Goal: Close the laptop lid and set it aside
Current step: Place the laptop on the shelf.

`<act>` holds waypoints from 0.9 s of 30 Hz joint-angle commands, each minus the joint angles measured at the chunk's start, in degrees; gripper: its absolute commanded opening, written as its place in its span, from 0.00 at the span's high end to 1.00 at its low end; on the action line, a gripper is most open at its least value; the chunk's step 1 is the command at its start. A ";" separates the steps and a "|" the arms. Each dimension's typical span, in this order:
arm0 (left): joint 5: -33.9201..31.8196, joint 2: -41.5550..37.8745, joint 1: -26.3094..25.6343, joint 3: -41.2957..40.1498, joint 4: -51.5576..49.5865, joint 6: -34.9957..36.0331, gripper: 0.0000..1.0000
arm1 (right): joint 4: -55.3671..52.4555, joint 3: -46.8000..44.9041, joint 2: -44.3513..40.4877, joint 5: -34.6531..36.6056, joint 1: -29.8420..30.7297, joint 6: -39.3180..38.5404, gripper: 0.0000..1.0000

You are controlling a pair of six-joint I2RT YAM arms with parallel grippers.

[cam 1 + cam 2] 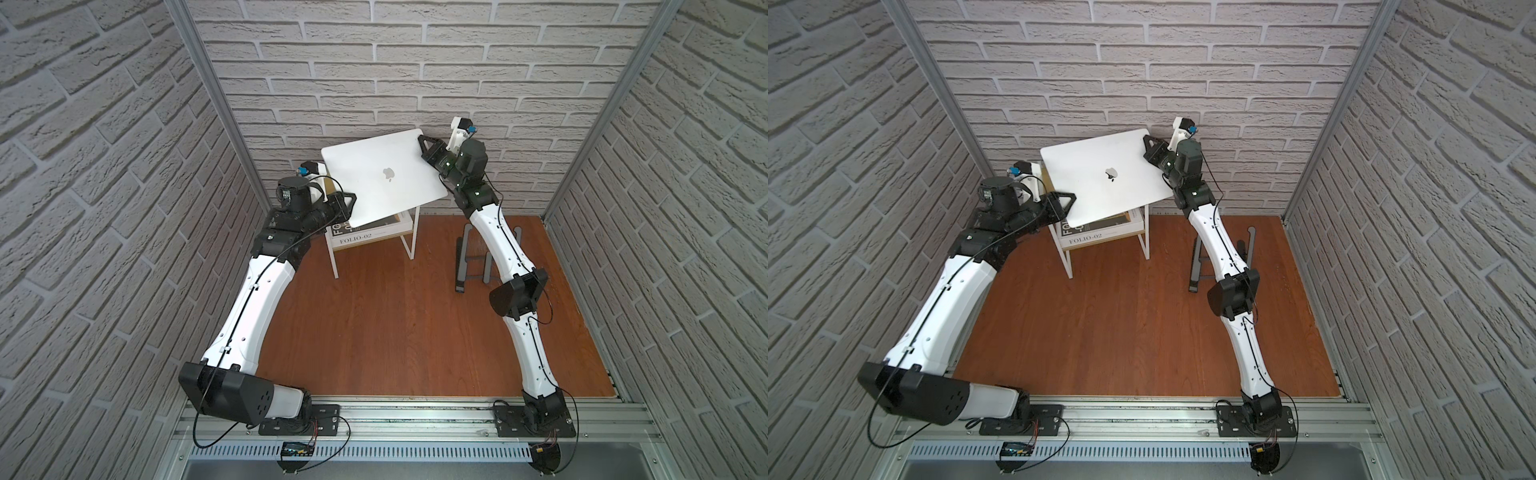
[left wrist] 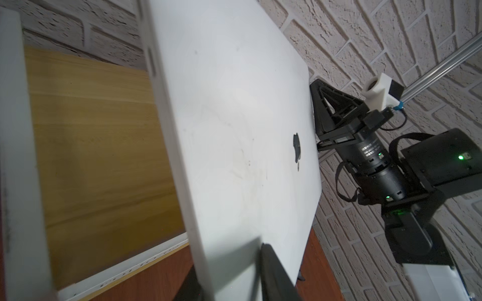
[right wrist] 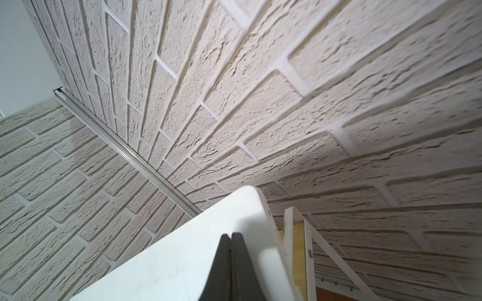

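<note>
The silver-white laptop (image 1: 382, 178) (image 1: 1104, 183) hangs tilted above a small white-framed table, its lid down on the base and the dark apple logo (image 1: 388, 173) facing up. My left gripper (image 1: 351, 203) (image 1: 1071, 201) (image 2: 234, 281) is shut on the laptop's near-left edge, with one dark finger (image 2: 273, 271) on top of the shell and the other underneath. My right gripper (image 1: 422, 139) (image 1: 1146, 139) (image 3: 230, 235) is shut with nothing between its fingers. Its tips lie on the lid (image 3: 169, 268) near the far-right corner.
A white "FOLIO-02" book (image 1: 357, 239) lies on the white-framed table (image 1: 411, 245) under the laptop. A dark grey folding stand (image 1: 473, 257) sits on the wooden floor to the right, partly behind my right arm. Brick walls close in on three sides.
</note>
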 commanded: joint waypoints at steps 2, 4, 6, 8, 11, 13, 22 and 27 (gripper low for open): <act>-0.55 3.88 2.82 -2.09 4.65 -0.37 0.90 | 1.19 0.75 -2.97 -4.36 5.34 0.34 0.96; -0.08 4.22 3.68 -2.07 5.24 -1.33 0.90 | 0.08 0.76 -3.90 -4.21 5.34 -0.58 0.97; -0.03 4.31 4.05 -1.56 5.49 -1.53 0.93 | -1.07 0.76 -5.20 -4.00 5.30 -1.96 0.96; 0.19 4.49 4.24 -0.88 5.53 -1.56 0.98 | -1.91 0.80 -6.22 -4.05 5.18 -2.34 0.97; 1.06 4.63 4.73 0.47 5.31 -2.60 1.00 | -2.79 0.78 -7.37 -4.65 5.09 -2.54 0.96; 1.19 4.61 5.03 1.35 5.38 -3.47 1.00 | -3.50 0.79 -8.09 -4.95 5.08 -2.56 0.97; 2.15 6.17 7.77 5.59 5.19 -9.62 1.00 | -8.04 0.79 -11.16 -4.93 4.69 -4.21 0.97; 4.47 8.07 9.83 6.14 8.81 -15.39 1.00 | -16.44 0.76 -15.39 -6.82 4.68 -8.25 0.96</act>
